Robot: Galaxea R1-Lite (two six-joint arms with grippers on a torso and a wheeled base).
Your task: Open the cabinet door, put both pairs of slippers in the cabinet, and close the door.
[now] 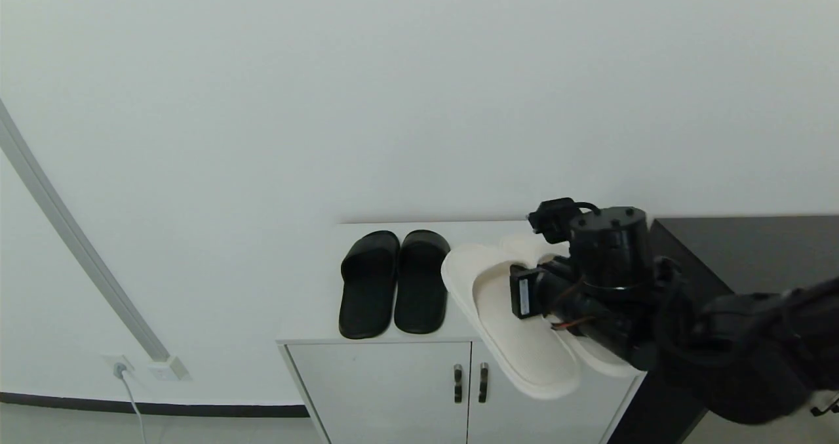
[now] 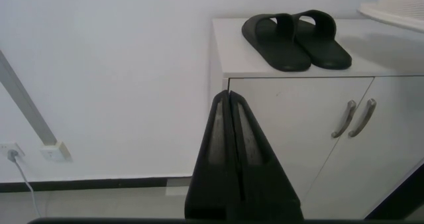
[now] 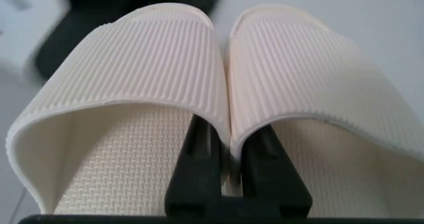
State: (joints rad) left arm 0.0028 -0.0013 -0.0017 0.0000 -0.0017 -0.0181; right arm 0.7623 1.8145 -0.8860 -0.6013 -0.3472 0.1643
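White slippers (image 1: 524, 352): the pair is above the right part of the cabinet (image 1: 308, 329). It is tilted, with the toes over the cabinet top and the heels out past the cabinet's front edge.
Right hand (image 3: 230, 174): clamped on the white slippers. Its two fingers sit under the straps and press the two inner strap edges together.
Black slippers (image 1: 369, 286): they lie flat and side by side on the left part of the cabinet top, just beside the white pair.
Doors (image 1: 380, 391): both are shut, and the two handles (image 1: 457, 383) meet at the middle of the cabinet front.
Left hand (image 2: 230, 144): the fingers are together and hold nothing. It is in front of the cabinet's left corner, higher than the top.
Risk, grip: I think the hold is thin, because only the strap edges are pinched. One slipper may slide out and fall in front of the cabinet.
Risk, neighbours: the white toes are near the black pair, so a swing could push the black pair.
Risk, order: the doors are not yet open, and the loaded hand cannot pull a handle.
Materials: the white straps are ribbed and soft, and the soles have a fine pattern. The black pair is smooth and matt, maybe rubber.
Shapes: the cabinet is a plain white box with small curved metal handles. A dark bench (image 1: 754, 241) stands against its right side.
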